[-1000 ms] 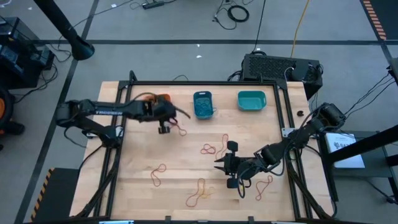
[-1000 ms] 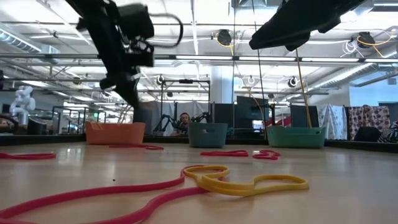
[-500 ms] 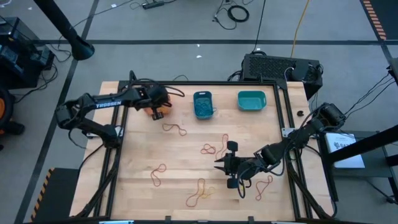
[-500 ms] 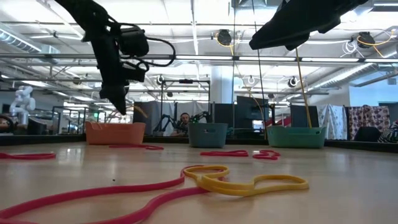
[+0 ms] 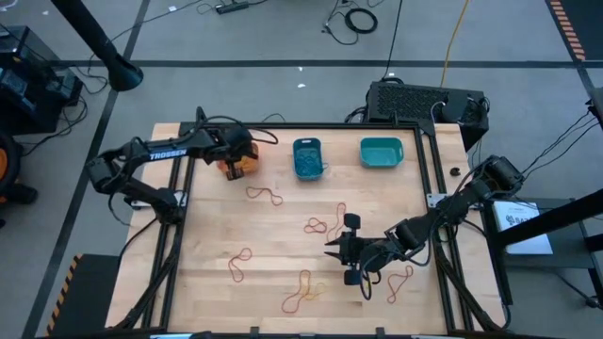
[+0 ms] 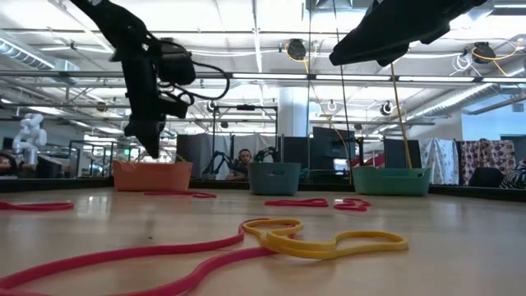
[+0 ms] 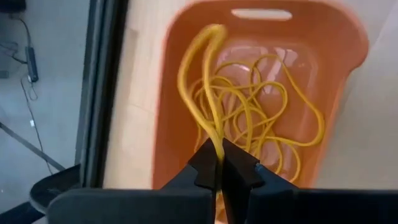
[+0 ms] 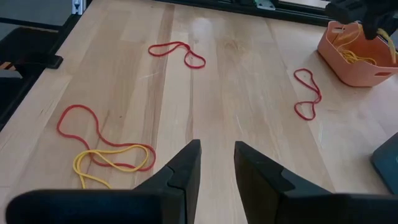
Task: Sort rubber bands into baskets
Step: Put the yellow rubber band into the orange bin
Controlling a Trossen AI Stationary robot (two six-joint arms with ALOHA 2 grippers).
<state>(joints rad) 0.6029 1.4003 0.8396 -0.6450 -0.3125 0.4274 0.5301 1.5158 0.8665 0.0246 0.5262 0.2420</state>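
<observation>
— Left gripper (image 7: 219,167) is right over the orange basket (image 7: 348,43), fingers pinched on a yellow rubber band (image 7: 198,68) that loops up from the tips!

— And the basket already holds a tangle of yellow bands (image 7: 273,118). What's around it?

— Moving right along the far edge: blue basket (image 5: 308,157), then teal basket (image 5: 381,152). Red bands (image 5: 265,195) lie loose on the wood in between, another red pair (image 5: 317,225) mid-table.

— Nearer the front?

— A red loop crossed with a yellow band (image 8: 112,157), and the right gripper (image 8: 216,163) hovering well above the table, fingers spread, nothing in them.

— Change from a second ago?

— Big one: the left arm has swung from the open table back over the orange basket. Right arm hasn't budged.
</observation>
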